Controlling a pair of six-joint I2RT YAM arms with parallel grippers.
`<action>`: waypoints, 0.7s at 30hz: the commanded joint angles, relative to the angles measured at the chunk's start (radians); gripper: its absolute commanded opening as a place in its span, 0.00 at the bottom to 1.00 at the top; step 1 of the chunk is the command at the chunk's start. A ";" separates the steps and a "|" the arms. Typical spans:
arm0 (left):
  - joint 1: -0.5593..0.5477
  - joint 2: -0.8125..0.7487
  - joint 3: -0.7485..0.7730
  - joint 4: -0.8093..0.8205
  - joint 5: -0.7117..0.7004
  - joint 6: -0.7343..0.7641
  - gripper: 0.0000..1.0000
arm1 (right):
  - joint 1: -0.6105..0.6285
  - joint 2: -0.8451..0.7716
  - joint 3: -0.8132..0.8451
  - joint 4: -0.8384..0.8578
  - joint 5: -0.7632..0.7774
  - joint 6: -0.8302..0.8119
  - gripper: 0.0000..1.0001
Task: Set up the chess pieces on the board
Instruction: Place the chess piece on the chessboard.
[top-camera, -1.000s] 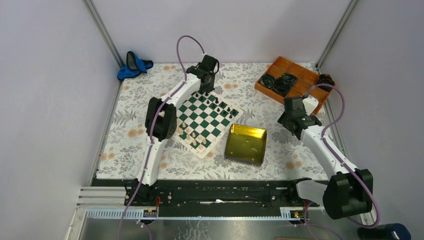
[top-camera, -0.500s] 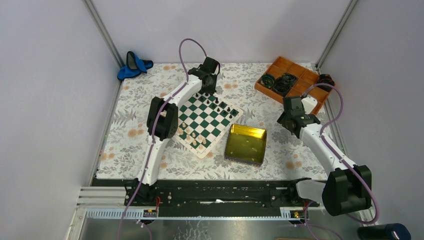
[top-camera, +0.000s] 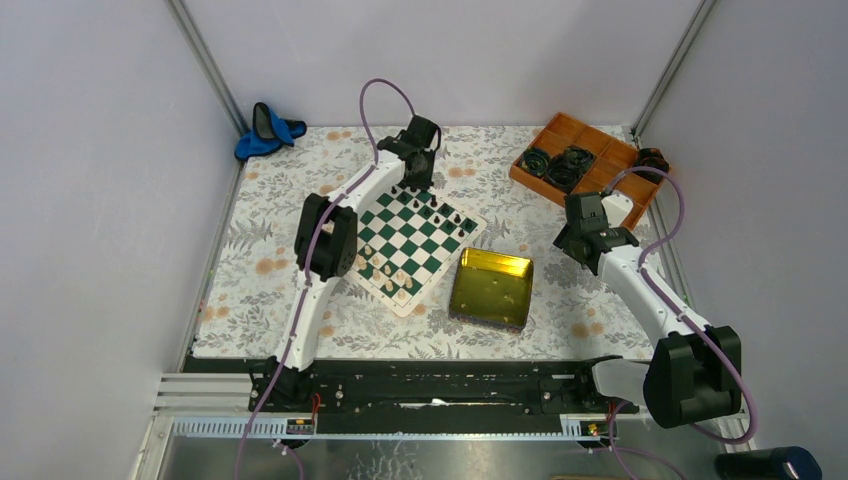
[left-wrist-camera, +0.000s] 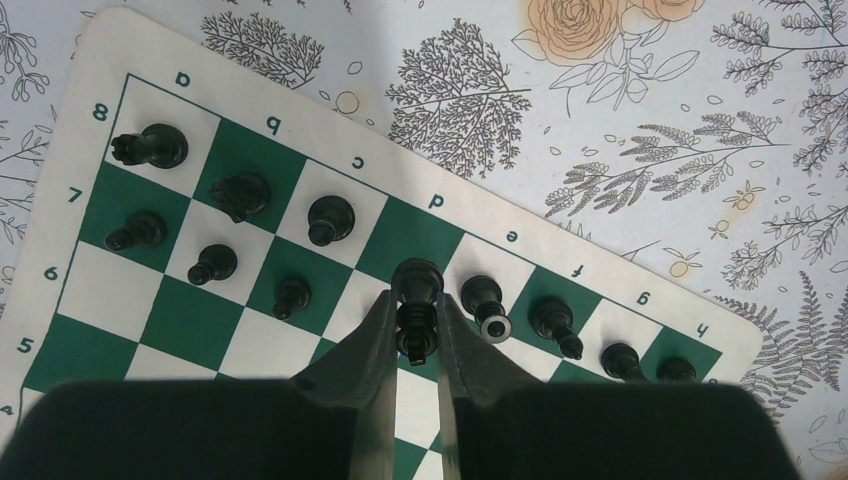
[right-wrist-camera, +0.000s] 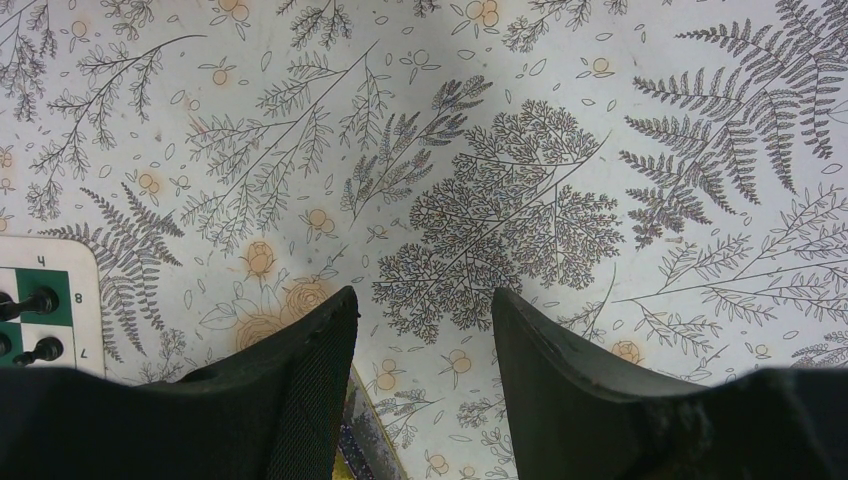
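The green and white board lies left of the table's middle. Black pieces line its far side and cream-white pieces its near side. My left gripper hangs over the board's far edge, shut on a black piece, which it holds above the d column of the board. Black pieces stand on rows 7 and 8 around it. My right gripper is open and empty, low over the floral cloth right of the tin; in its wrist view the gripper shows cloth and the tin's edge between the fingers.
A yellow-gold tin tray lies just right of the board; its corner shows in the right wrist view. An orange compartment tray with black coiled items stands at the back right. A blue object lies at the back left corner.
My left gripper has shifted slightly right at the board's far edge with the piece. My right arm has drawn a little to the left.
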 joint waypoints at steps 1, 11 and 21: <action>0.000 0.026 0.013 0.042 0.000 -0.007 0.02 | -0.008 0.003 0.028 0.025 0.010 -0.008 0.59; 0.000 0.040 0.022 0.043 -0.006 -0.007 0.04 | -0.007 0.006 0.026 0.026 0.010 -0.012 0.59; 0.000 0.053 0.026 0.042 -0.009 -0.010 0.09 | -0.007 0.013 0.026 0.029 0.013 -0.013 0.59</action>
